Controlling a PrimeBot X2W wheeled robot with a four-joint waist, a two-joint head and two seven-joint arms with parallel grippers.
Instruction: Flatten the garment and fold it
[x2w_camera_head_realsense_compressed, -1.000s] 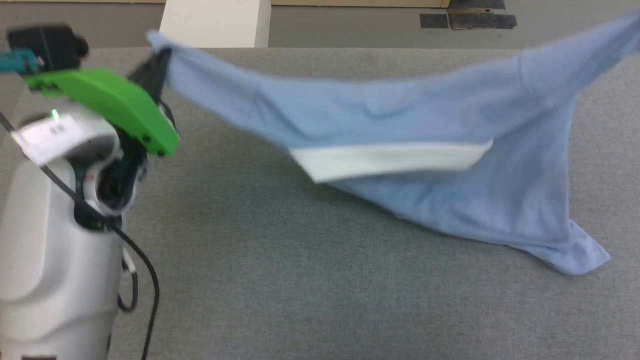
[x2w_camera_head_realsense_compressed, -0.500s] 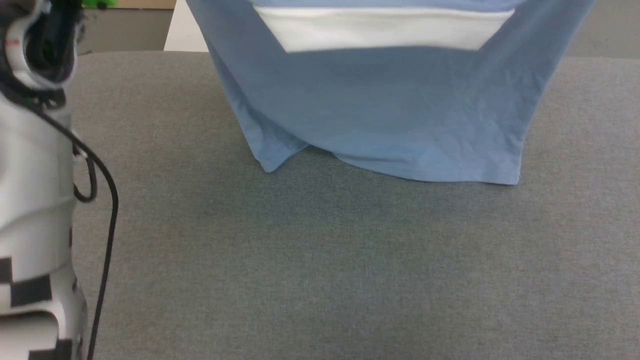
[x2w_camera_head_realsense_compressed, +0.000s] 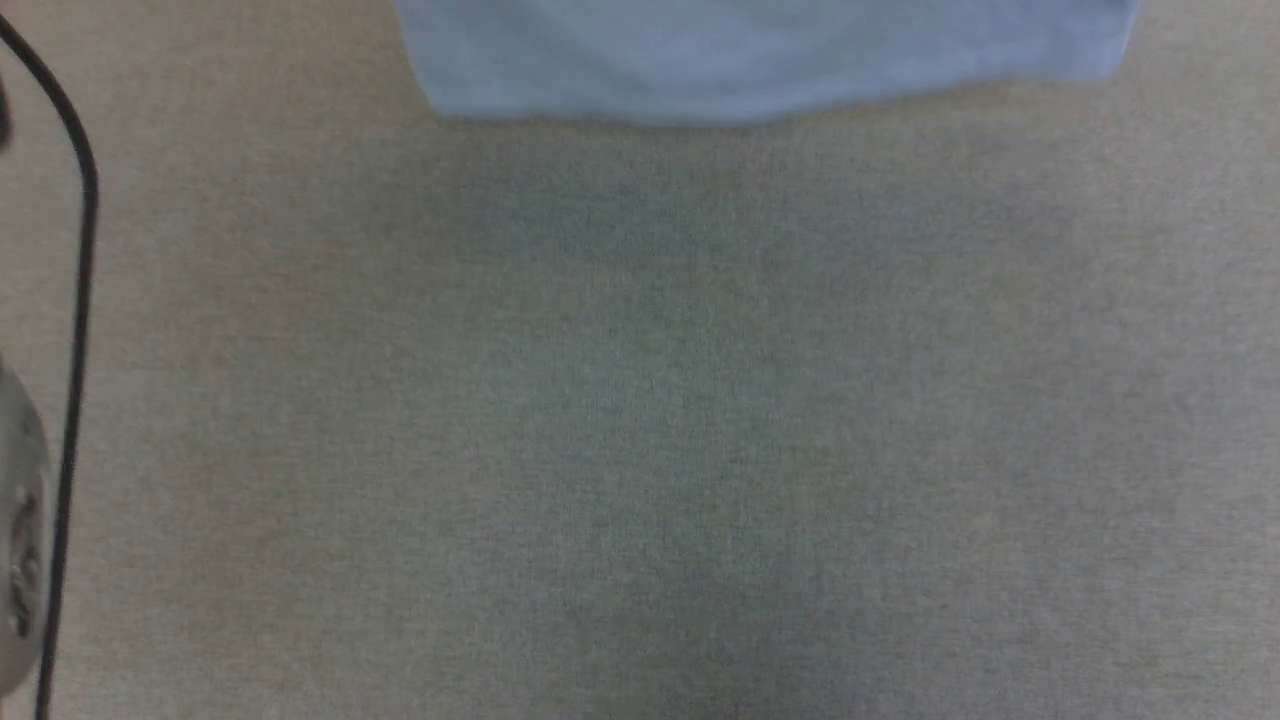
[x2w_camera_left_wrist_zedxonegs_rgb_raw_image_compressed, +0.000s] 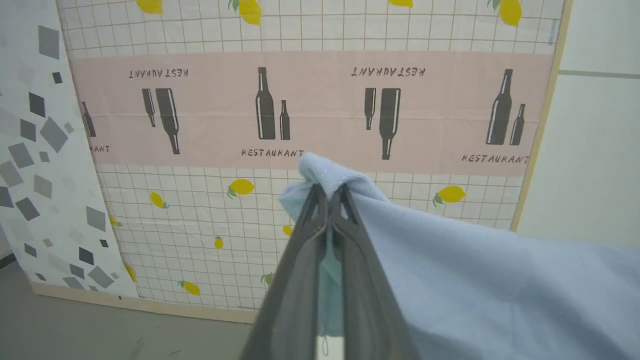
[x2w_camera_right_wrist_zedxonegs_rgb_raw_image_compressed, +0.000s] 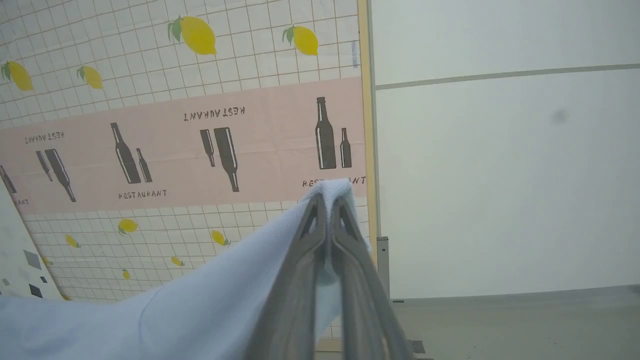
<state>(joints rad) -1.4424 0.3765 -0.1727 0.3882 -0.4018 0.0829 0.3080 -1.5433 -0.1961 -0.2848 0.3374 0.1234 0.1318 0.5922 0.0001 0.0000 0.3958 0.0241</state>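
1st inspector: 2 pincers checked, both clenched. The left gripper (x2w_camera_left_wrist_zedxonegs_rgb_raw_image_compressed: 327, 192) has its tips pinched on a bunched corner of the garment (x2w_camera_left_wrist_zedxonegs_rgb_raw_image_compressed: 500, 285). A small tuft stands proud above the tips, and the cloth runs off to its right and downward. The right gripper (x2w_camera_right_wrist_zedxonegs_rgb_raw_image_compressed: 327, 200) holds likewise, with the cloth falling away to its left.

2nd inspector: And beyond the tips?

1st inspector: The cloth hangs lifted between the 2 holds. In the head view its lower edge lies over the grey table covering (x2w_camera_head_realsense_compressed: 640, 420); touching or clear, I cannot tell. Past both pincers stands a printed backdrop (x2w_camera_left_wrist_zedxonegs_rgb_raw_image_compressed: 320, 110) of lemons and bottles.

2nd inspector: Handling?

1st inspector: In my judgement it is light, soft and limp. It sags between the holds and shows no stiffness, so it will drape, wrinkle and stretch if pulled hard. It is not fragile. Each bite is small, so a sharp tug could slip a tuft free. Recommended holds are the 2 upper corners as taken, kept level and spread apart, so the lower edge lands first and the body lays flat.
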